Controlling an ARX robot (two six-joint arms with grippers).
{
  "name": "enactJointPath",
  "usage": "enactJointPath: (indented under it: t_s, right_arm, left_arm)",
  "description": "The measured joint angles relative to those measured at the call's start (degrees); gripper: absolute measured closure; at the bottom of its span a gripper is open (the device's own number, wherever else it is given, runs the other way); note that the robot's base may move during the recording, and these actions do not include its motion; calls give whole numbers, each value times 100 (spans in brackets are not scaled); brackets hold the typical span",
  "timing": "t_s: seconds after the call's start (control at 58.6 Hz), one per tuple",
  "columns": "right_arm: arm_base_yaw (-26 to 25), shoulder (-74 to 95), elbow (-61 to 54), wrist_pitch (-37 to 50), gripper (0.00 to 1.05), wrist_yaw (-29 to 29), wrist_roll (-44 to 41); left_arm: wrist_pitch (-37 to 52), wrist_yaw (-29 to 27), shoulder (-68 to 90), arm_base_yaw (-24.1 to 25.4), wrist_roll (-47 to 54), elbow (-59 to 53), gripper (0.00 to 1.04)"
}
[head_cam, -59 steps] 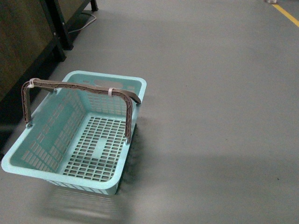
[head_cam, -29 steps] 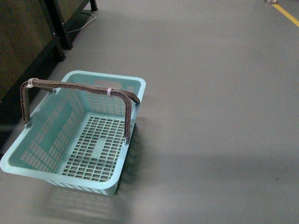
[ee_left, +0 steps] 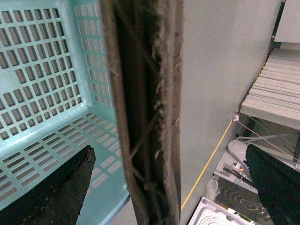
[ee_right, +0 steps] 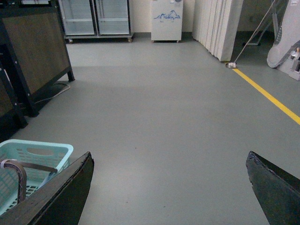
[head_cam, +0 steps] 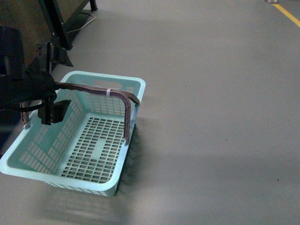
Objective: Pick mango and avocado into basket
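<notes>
Two left fingers (ee_left: 51,190) apparently astride basket handle (ee_left: 150,108)

Place: warehouse-like hall set up as a mock shop.
Floor: smooth grey floor (ee_right: 164,117) with a yellow line (ee_right: 267,96).
Fittings: 2 glass-door coolers (ee_right: 96,18), white cabinet (ee_right: 166,14), leaning white panels (ee_right: 213,26).
Shop item: teal shopping basket (head_cam: 126,79).

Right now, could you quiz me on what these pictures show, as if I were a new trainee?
1. True or false: the basket has fruit in it.
2. Which gripper straddles the basket's brown handle? A left, B right.
3. Fill in: the painted floor line is coloured ____.

Key: 1 false, it is empty. 2 A, the left gripper, jaws open around the handle. 3 yellow.
</notes>
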Motion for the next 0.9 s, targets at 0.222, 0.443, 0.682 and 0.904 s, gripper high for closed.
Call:
enactJointPath:
  t_s: [0.222, 0.443, 0.682, 0.904]
  right_arm:
    - [0, 0, 0, 0, 8, 0, 0]
    - [0, 0, 0, 0, 8, 0, 0]
    - [0, 0, 0, 0, 8, 0, 0]
    - [0, 0, 0, 0, 8, 0, 0]
  left_arm:
    - [-236, -116, 223, -201, -31, 446, 30]
    - [-374, -361, 350, -302, -127, 614, 64]
    - [-573, -514, 352, -339, -203, 673, 99]
    - [-247, -654, -525, -433, -225, -334, 99]
